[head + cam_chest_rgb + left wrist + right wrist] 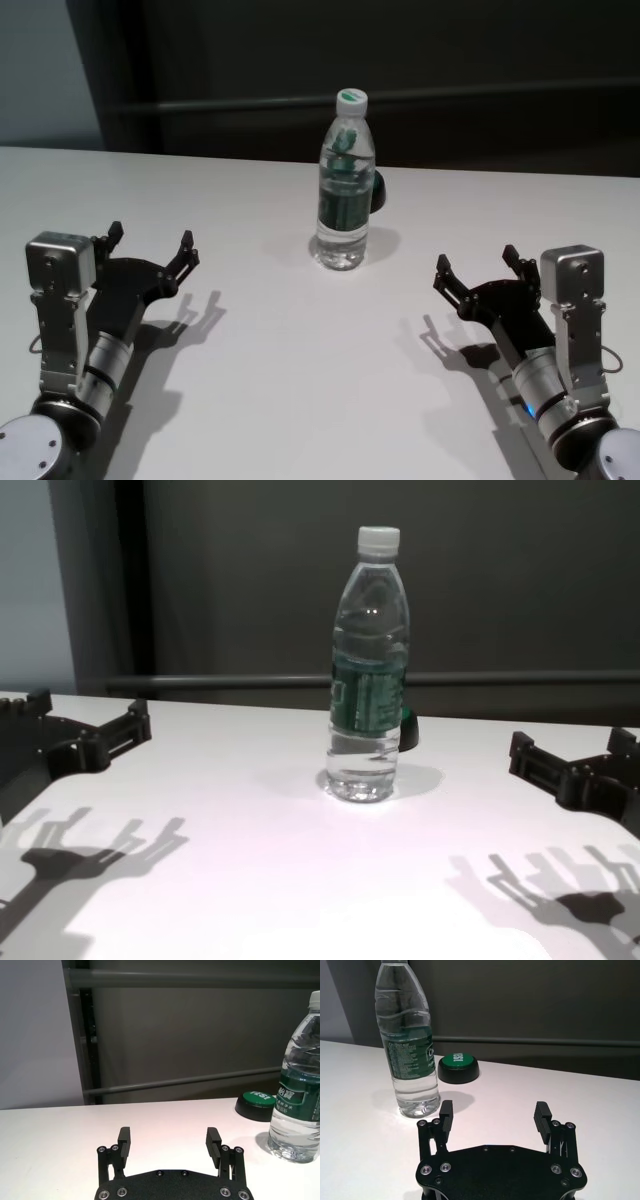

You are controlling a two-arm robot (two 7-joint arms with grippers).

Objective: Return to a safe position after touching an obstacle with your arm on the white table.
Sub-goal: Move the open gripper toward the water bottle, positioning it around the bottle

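Note:
The obstacle, a tall clear water bottle (344, 185) with a white cap and a dark green label, stands upright on the white table (300, 360) near its far middle. It also shows in the chest view (368, 670), the left wrist view (300, 1085) and the right wrist view (409, 1042). My left gripper (150, 245) is open and empty, low over the table at the left, well apart from the bottle. My right gripper (477, 268) is open and empty at the right, also apart from it. Both show in their wrist views (170, 1142) (493, 1117).
A small dark round button with a green top (459, 1067) sits on the table just behind the bottle; it also shows in the left wrist view (256, 1105). A dark wall with a rail runs behind the table's far edge.

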